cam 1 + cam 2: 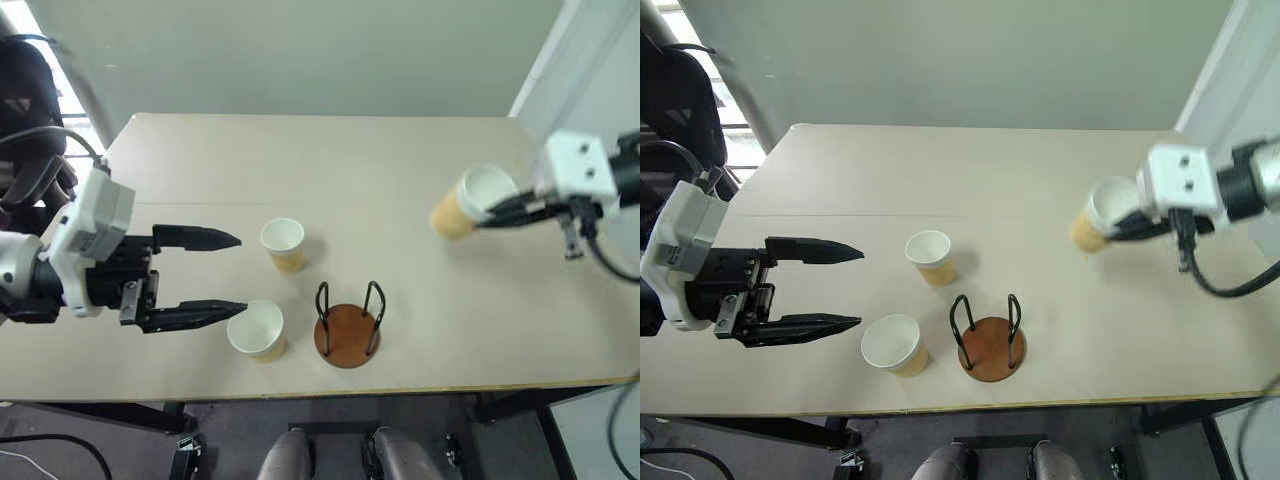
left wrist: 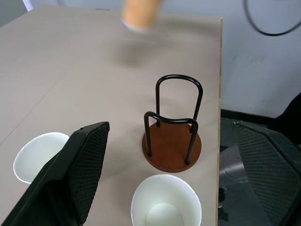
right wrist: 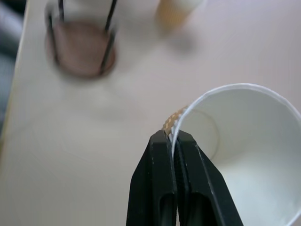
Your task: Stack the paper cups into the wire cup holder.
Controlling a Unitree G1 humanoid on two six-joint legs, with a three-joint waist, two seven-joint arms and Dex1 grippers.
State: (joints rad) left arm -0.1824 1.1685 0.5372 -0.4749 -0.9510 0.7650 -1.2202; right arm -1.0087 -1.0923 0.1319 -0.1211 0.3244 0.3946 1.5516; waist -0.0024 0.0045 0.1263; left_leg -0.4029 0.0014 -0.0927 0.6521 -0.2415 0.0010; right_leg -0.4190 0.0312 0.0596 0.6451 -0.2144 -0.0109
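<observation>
So, near to far:
near cup: upright on the table by the front edge, just left of the holder, mouth up, nothing inside.
left gripper: hovers at the left side above the table, pointing right, fingers spread wide, holding nothing; the lower fingertip is just beside the near cup's rim; can't tell if it touches.
holder: brown disc base with two black wire loops, standing near the front edge, no cup in it.
second cup: upright, a bit further back than the near cup, close to the holder but apart from it.
right gripper: fingers pinched together on the wall of the third cup at its rim, one inside, one outside.
third cup: held tilted off the table at the right side, white inside facing the camera, well apart from the holder.
</observation>
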